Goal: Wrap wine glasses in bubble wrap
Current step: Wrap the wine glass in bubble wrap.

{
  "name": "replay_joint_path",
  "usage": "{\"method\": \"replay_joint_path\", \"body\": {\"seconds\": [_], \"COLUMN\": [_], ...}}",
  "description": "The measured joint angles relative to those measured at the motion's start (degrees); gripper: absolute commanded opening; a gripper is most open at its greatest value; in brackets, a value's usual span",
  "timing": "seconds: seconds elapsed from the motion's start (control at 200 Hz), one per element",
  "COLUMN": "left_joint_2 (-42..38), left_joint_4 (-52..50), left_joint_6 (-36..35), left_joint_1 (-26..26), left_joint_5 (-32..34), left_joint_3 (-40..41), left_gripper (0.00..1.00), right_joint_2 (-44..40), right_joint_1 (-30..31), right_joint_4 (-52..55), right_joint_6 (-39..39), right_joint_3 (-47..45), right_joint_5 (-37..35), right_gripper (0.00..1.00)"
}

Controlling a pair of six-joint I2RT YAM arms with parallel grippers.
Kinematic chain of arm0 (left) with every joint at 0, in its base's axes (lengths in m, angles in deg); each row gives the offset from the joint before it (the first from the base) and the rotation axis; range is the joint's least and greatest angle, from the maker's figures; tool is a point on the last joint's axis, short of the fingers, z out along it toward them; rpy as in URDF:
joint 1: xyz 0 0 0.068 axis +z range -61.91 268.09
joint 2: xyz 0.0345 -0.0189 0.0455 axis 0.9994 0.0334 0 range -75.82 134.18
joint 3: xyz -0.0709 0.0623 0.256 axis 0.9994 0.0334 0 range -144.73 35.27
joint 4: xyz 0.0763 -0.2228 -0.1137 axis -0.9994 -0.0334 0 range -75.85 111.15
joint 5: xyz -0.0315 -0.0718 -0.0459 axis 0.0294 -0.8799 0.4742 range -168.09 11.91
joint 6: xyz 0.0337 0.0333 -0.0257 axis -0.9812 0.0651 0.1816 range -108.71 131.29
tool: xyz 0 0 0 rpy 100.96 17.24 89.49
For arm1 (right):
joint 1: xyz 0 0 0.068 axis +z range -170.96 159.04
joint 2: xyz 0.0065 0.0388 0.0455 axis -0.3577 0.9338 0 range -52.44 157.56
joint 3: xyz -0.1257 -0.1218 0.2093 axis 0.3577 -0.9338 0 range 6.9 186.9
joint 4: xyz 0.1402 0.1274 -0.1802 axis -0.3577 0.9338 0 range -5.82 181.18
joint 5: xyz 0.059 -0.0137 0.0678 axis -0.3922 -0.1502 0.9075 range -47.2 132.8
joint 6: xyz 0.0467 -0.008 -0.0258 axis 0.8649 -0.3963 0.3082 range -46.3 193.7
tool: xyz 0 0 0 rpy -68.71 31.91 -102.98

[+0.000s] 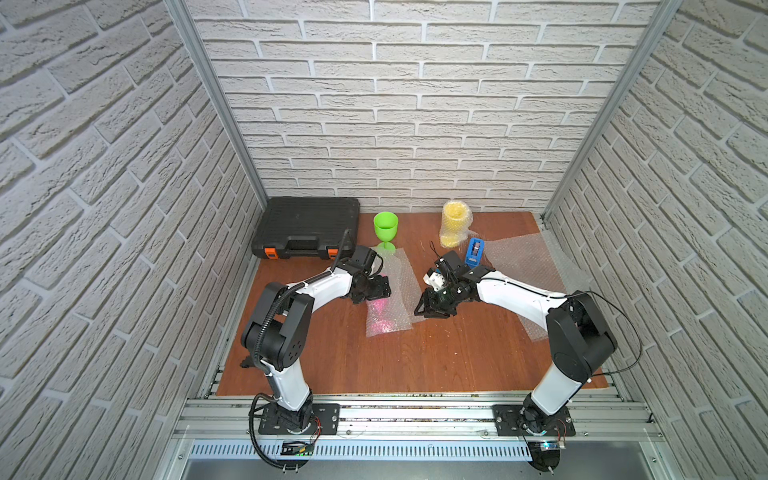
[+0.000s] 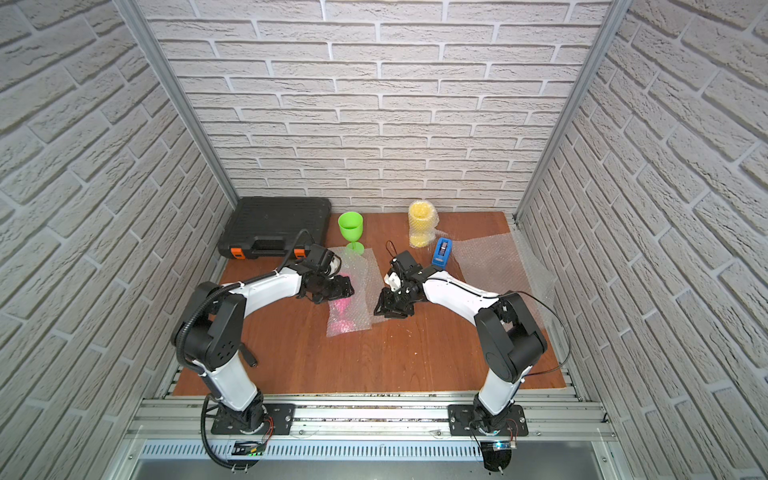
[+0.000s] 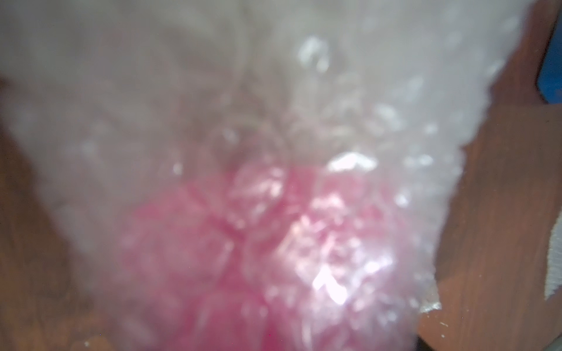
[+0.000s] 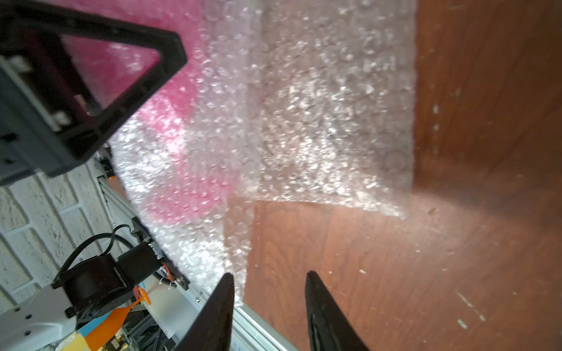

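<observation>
Top views both show three goblets on the table [image 1: 415, 353]. One green goblet [image 1: 385, 227] stands bare and upright at the back, its foot at the far edge of the middle wrap [image 1: 399, 286]. One yellow goblet [image 1: 453, 222] stands upright near the back wall, already rolled in its own wrap. One pink goblet [image 1: 380, 318] lies on its side in the middle, under that crinkled middle wrap. A third, flat sheet [image 1: 528, 257] lies at the right side, partly under the right arm.

One blue tape dispenser [image 1: 475, 251] stands just in front of the yellow goblet, and one black case [image 1: 309, 226] sits in the back left corner.

Two arms reach in. The left fingers [image 1: 381, 287] hang over the pink bundle; I cannot tell whether they are spread or pinching. The right fingers [image 4: 223, 304] are spread with bare table between them, at the wrap's edge and gripping nothing.
</observation>
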Motion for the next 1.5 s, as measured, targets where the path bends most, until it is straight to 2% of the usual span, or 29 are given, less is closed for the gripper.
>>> {"method": "replay_joint_path", "body": {"seconds": [0.13,0.2,0.355,0.415,0.57,0.705,0.78,0.955,1.1,1.295,1.5], "left_joint_2": [-0.55,-0.61,-1.09,-1.33,-1.49,-1.42,-1.2,1.27,3.58,5.51,6.32], "left_joint_4": [1.73,2.1,2.12,2.14,2.21,2.27,2.16,-1.73,-6.34,-10.23,-11.96], "left_joint_6": [0.5,0.52,0.57,0.7,1.01,1.05,0.98,-0.5,-2.19,-3.65,-4.44], "left_joint_1": [1.09,1.42,1.88,1.88,1.88,1.64,1.36,-0.81,-3.19,-5.07,-6.19], "left_joint_5": [-2.56,-3.41,-5.22,-5.97,-7.41,-7.39,-6.84,-3.23,0.46,3.58,4.81], "left_joint_3": [1.31,1.55,1.6,1.6,1.62,1.62,1.55,-2.12,-6.58,-10.21,-11.8], "left_gripper": [0.8,0.8,0.78,0.76,0.76,0.77,0.77,0.77,0.77,0.77,0.77], "right_joint_2": [0.02,0.96,6.08,8.35,13.77,16.5,16.96,16.5,12.33,5.73,7.39], "right_joint_1": [2.95,4.13,5.49,5.51,5.7,6.1,6.32,6.29,5.09,-1.03,-7.98], "right_joint_4": [-0.57,-0.87,-2.71,-3.82,-6.86,-9.81,-11.04,-9.66,-4.59,1.64,4.81], "right_joint_6": [0.76,1.44,2.95,3.43,5.05,6.27,6.62,5.73,3.37,-1.01,-5.73], "right_joint_3": [0.94,1.55,3.52,3.87,4.46,4.87,4.85,4.85,4.85,5.29,5.75], "right_joint_5": [2.34,3.21,3.02,2.16,0.68,0.74,0.94,-0.37,-3.23,-6.25,-8.07], "right_gripper": [0.42,0.38,0.16,0.11,0.06,0.05,0.07,0.28,0.37,0.46,0.54]}}
